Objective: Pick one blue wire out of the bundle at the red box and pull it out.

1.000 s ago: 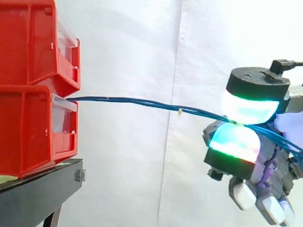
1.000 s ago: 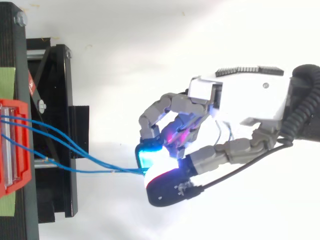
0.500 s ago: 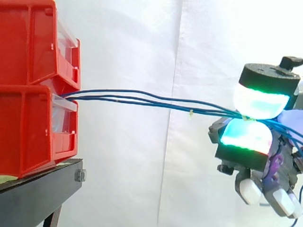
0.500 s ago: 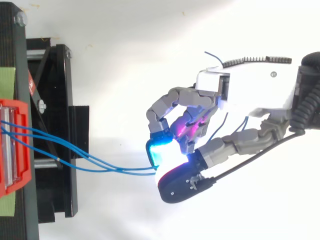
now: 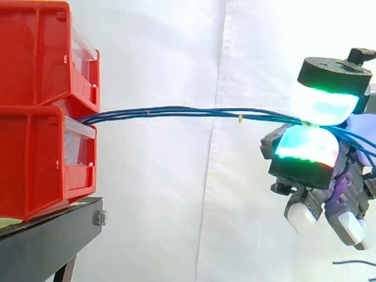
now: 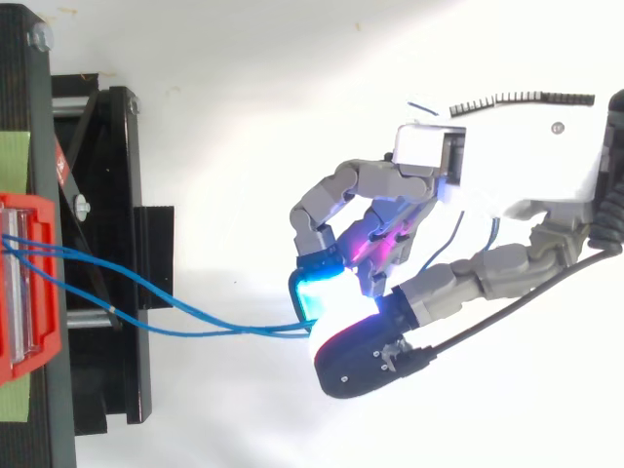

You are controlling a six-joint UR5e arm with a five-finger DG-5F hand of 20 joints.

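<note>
A bundle of blue wires (image 5: pixel 176 111) runs out from between the two stacked red bins (image 5: pixel 41 111) and stretches almost level to the right. It ends at my hand (image 5: pixel 320 176). Two glowing cyan-green fingertips (image 5: pixel 325 101) are pinched on the wires, one above and one below. From above, the wires (image 6: pixel 224 332) leave the red bin (image 6: pixel 29 283) spread apart and converge at the hand (image 6: pixel 507 175), whose fingers curl inward. Loose blue wire ends (image 6: pixel 458 229) trail behind the pinch under the palm.
The bins stand on a black stand (image 5: pixel 47 241) at the left, with its frame (image 6: pixel 107 195) reaching out toward the hand. A white curtain hangs behind. A small pale tag (image 5: pixel 239 119) sits on one wire. Another loose wire end (image 5: pixel 352 262) shows at the bottom right.
My hand has moved right and slightly up, still pinching the wires. The bundle now hangs more level and taut, and more wire length trails behind the pinch.
</note>
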